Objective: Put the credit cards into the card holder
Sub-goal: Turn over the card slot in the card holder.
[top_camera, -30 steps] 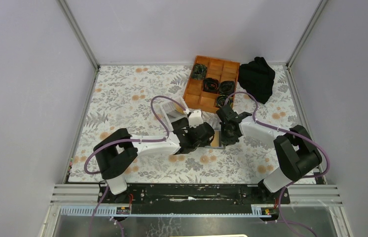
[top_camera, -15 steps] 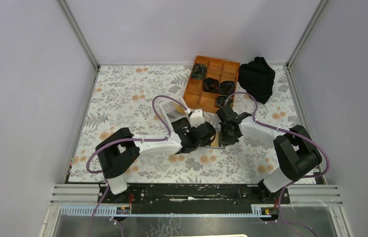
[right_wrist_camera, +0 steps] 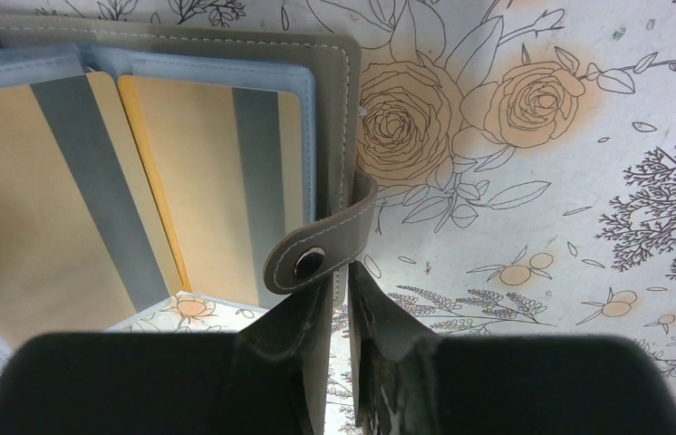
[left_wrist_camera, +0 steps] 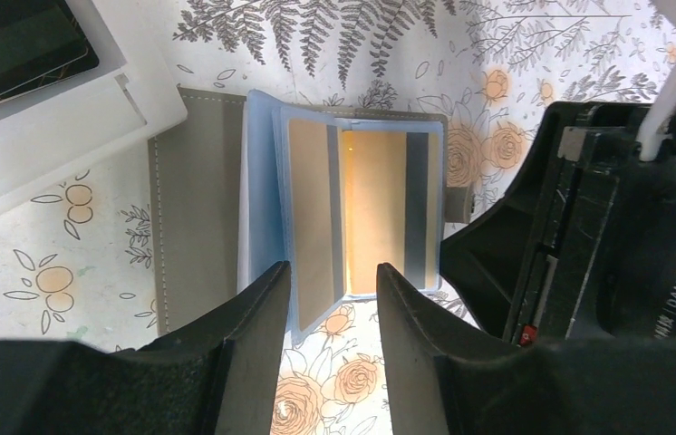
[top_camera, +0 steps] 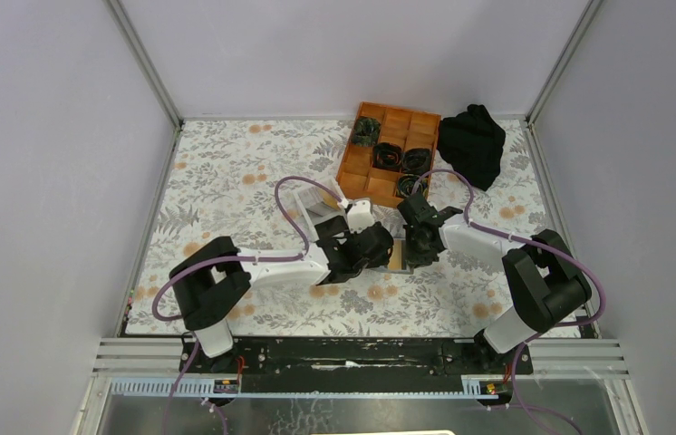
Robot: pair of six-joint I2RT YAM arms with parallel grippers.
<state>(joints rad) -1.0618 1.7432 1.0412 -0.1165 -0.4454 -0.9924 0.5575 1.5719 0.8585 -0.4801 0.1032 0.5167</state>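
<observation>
The card holder lies open on the floral mat, grey cover outward, pale blue sleeves fanned. Tan-gold credit cards with a grey stripe sit in the sleeves, and one is in a raised sleeve. My left gripper is open, its fingers either side of that sleeve's lower edge. My right gripper is shut on the grey cover's edge just below the snap tab. In the top view the holder is mostly hidden between both grippers.
A white box holding dark cards touches the holder's far left corner. An orange gridded tray with dark coiled items and a black cloth lie at the back. The right arm's black body crowds the holder's right side.
The left arm has shifted slightly left. The right arm and the holder stay as they were.
</observation>
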